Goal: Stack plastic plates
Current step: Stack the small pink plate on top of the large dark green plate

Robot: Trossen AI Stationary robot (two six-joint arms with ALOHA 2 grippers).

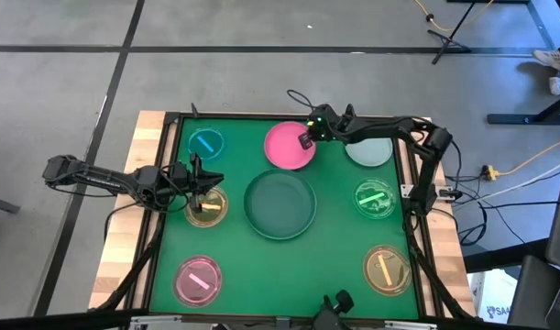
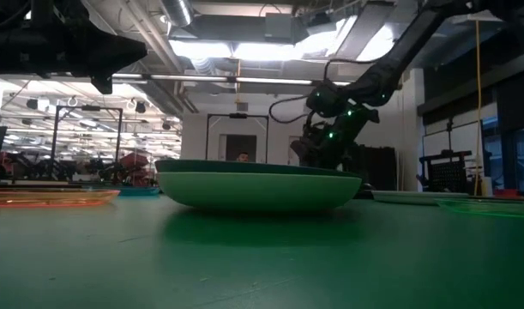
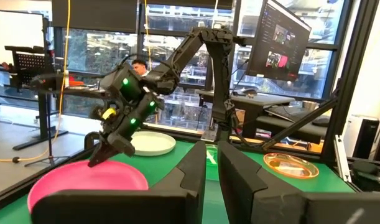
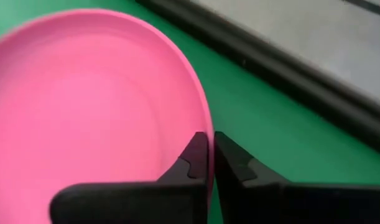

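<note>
The pink plate (image 1: 287,147) lies near the table's far edge. My right gripper (image 1: 304,139) is shut on its right rim. A dark green plate (image 1: 280,203) sits in a light green one (image 2: 253,192) at the table's middle. The pale grey-green plate (image 1: 369,149) lies at the far right. Small translucent plates lie around them: blue (image 1: 204,142), orange (image 1: 206,207), pink (image 1: 199,280), green (image 1: 376,197) and another orange (image 1: 387,268). My left gripper (image 1: 195,174) hovers shut over the left orange plate and holds nothing. My right gripper (image 4: 211,155) pinches the pink plate's rim (image 4: 205,124) on the side toward the table's right. One finger (image 4: 193,158) is inside the plate and one (image 4: 233,165) outside. The fingers slant down from above and from the right. Whether the plate is off the mat, I cannot tell.
A raised dark frame (image 1: 174,147) borders the green mat. Bare mat lies between the plates, most of it near the front middle (image 1: 289,275). Beyond the table are monitors, stands and a person (image 3: 139,64) far off.
</note>
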